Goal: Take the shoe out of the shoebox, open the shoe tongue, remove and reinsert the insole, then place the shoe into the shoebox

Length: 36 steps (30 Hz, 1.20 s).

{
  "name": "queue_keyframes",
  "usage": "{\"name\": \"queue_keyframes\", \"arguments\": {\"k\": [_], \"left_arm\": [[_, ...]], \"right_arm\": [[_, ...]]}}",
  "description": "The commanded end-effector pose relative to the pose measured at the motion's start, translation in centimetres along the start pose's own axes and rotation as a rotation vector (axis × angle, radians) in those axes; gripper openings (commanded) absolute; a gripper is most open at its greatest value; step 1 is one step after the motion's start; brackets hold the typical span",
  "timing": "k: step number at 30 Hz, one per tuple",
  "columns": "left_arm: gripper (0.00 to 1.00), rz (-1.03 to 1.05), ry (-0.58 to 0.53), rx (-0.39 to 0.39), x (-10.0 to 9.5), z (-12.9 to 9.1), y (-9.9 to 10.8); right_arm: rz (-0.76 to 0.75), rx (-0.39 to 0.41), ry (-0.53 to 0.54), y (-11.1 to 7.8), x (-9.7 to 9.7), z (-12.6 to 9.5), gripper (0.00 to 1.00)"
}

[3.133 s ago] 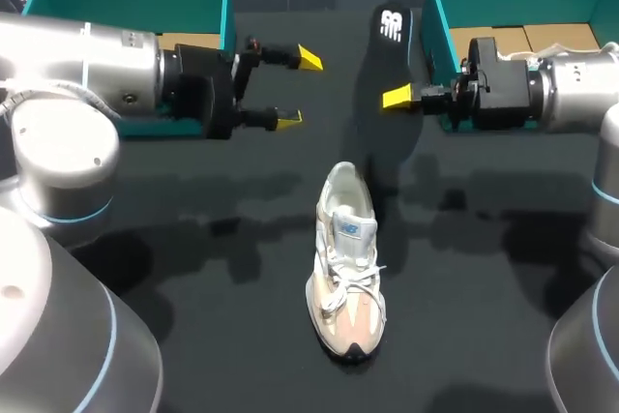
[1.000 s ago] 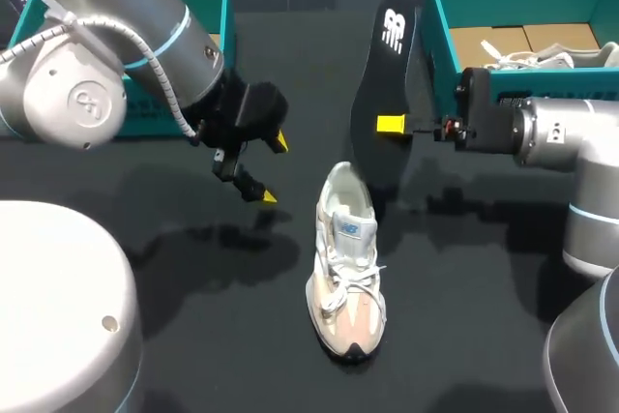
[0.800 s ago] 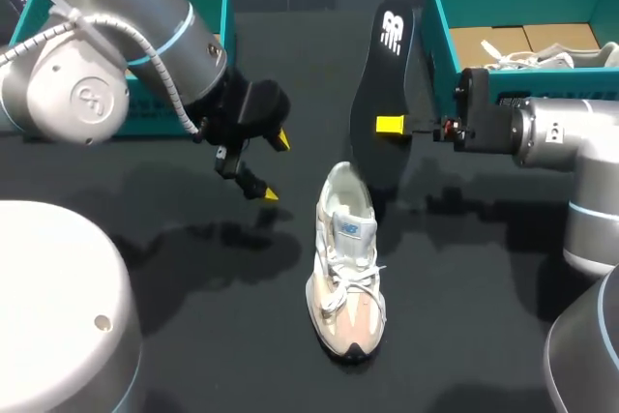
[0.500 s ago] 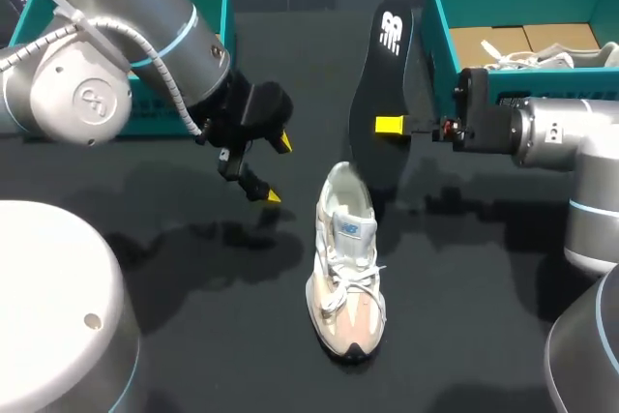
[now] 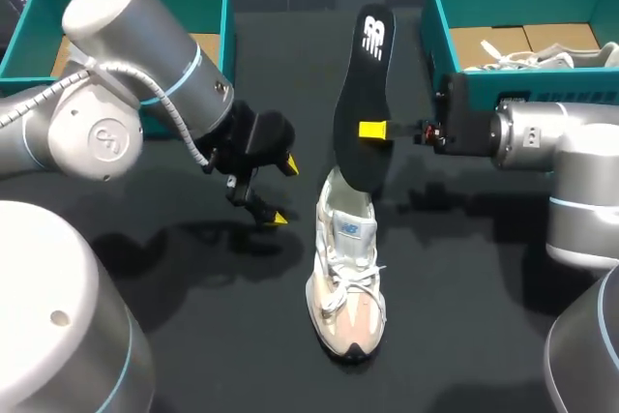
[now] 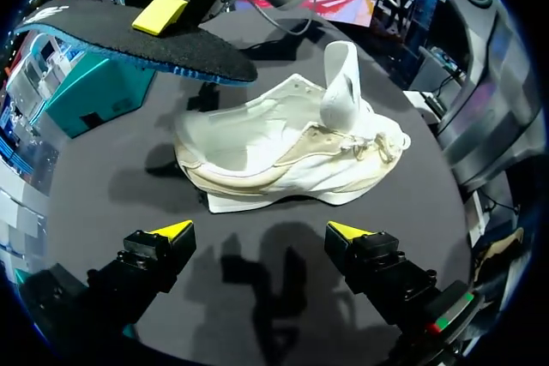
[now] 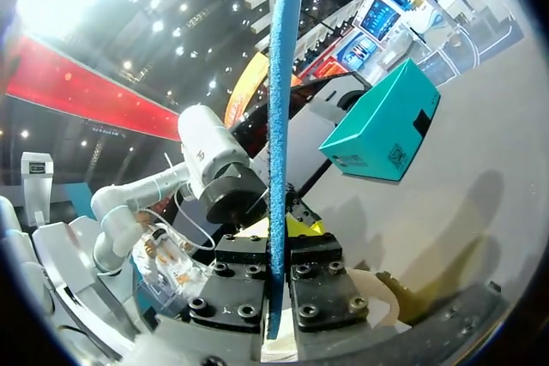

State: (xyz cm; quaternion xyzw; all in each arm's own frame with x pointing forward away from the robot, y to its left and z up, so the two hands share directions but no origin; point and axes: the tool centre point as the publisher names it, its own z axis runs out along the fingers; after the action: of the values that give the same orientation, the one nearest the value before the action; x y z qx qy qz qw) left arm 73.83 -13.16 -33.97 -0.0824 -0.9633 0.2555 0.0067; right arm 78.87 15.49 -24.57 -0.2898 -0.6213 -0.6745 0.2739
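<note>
A white and beige shoe (image 5: 346, 268) lies on the black table, toe toward the front edge; in the left wrist view the shoe (image 6: 292, 143) shows its tongue (image 6: 343, 83) standing up. My right gripper (image 5: 372, 130) is shut on the black insole (image 5: 360, 94), holding it at a slant with its lower end just above the shoe's heel. Edge-on in the right wrist view, the insole (image 7: 277, 126) is clamped in the right gripper (image 7: 279, 280). My left gripper (image 5: 280, 191) hangs open just left of the shoe with nothing in it, and its own view has the left gripper (image 6: 262, 231) facing the shoe's side.
A teal shoebox (image 5: 227, 7) stands at the back left. Another teal shoebox (image 5: 430, 16) at the back right holds a second shoe (image 5: 551, 50). The left arm's bulky links fill the front left of the table.
My right gripper has lowered the insole to just over the shoe's heel. The left gripper has drifted a little closer to the shoe. The shoe has not moved.
</note>
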Motion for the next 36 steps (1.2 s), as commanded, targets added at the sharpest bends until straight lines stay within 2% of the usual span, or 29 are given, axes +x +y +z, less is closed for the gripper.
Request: {"name": "queue_keyframes", "arguments": {"k": [1,5,16,23,36], "left_arm": [[1.0,-0.003,-0.001,0.01,-0.1,1.2,0.1],[1.0,-0.021,0.0,0.038,-0.2,2.0,0.1],[1.0,-0.021,0.0,0.038,-0.2,2.0,0.1],[1.0,-0.005,-0.016,0.019,-0.8,3.3,-0.4],[1.0,-0.024,-0.013,0.008,-1.0,4.2,-0.8]], "right_arm": [[-0.005,0.004,0.011,-0.1,-0.8,0.7,0.0],[-0.044,-0.012,-0.012,-0.5,-1.3,0.9,0.0],[-0.044,-0.012,-0.012,-0.5,-1.3,0.9,0.0],[-0.109,-0.017,0.006,-1.1,-2.0,1.8,0.0],[-0.108,-0.018,0.015,-1.7,-2.4,2.3,0.0]]}}
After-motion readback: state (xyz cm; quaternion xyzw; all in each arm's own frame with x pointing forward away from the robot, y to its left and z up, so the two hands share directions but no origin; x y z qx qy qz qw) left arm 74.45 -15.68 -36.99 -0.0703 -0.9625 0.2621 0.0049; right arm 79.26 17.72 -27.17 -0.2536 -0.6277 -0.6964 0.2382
